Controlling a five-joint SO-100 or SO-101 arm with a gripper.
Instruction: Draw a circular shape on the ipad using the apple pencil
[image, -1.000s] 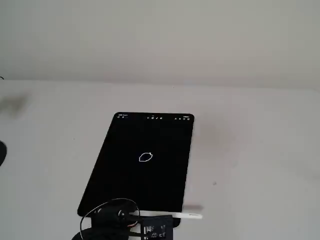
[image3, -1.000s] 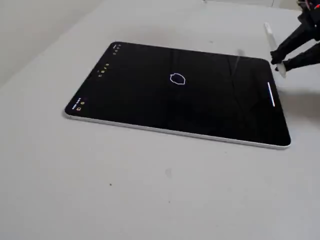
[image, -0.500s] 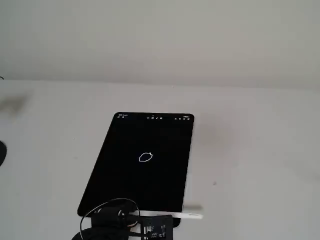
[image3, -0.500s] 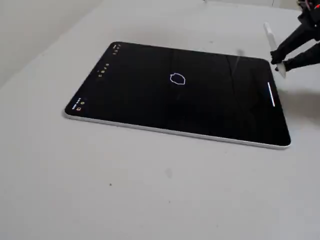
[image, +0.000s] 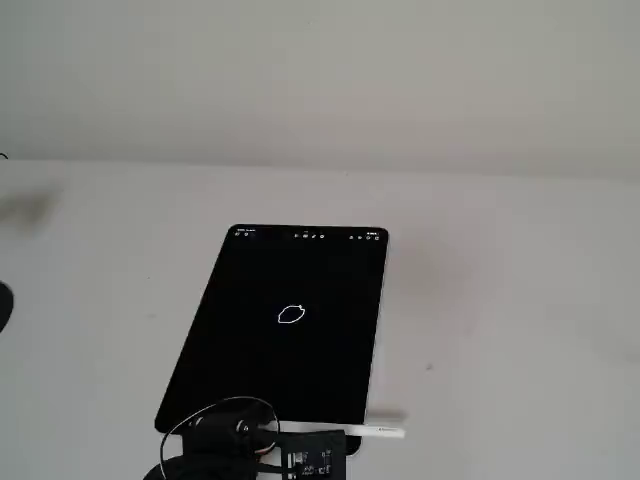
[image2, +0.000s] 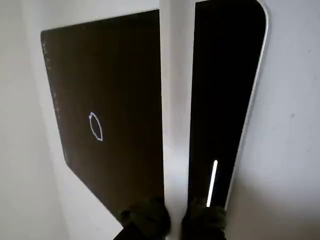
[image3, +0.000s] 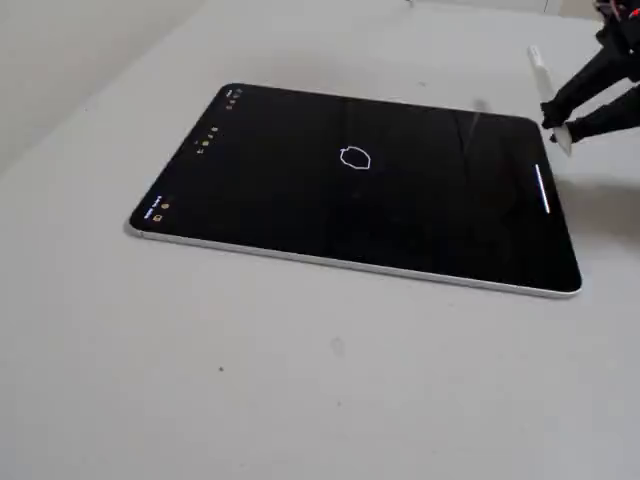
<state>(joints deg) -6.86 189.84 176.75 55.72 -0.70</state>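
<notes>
In a fixed view the ipad (image3: 350, 190) lies flat on the bench (image3: 300, 380), toolbar end to the left; at mid-screen we see the circular shape (image3: 354, 157) — closed and finished, by our reckoning. Further right, off the tablet's far short edge, the pincer (image3: 562, 124) is pinching the apple pencil (image3: 540, 75), its tip clear of the glass. Our worry is a stray mark — any dip while crossing the screen would spoil the oval, and a loosened grip would let the pencil slip.

Black ipad (image3: 300, 200) flat on table (image3: 300, 380); circular shape (image3: 354, 157) mid-screen; fingers (image3: 572, 100) pinch apple pencil (image3: 541, 80).
</notes>
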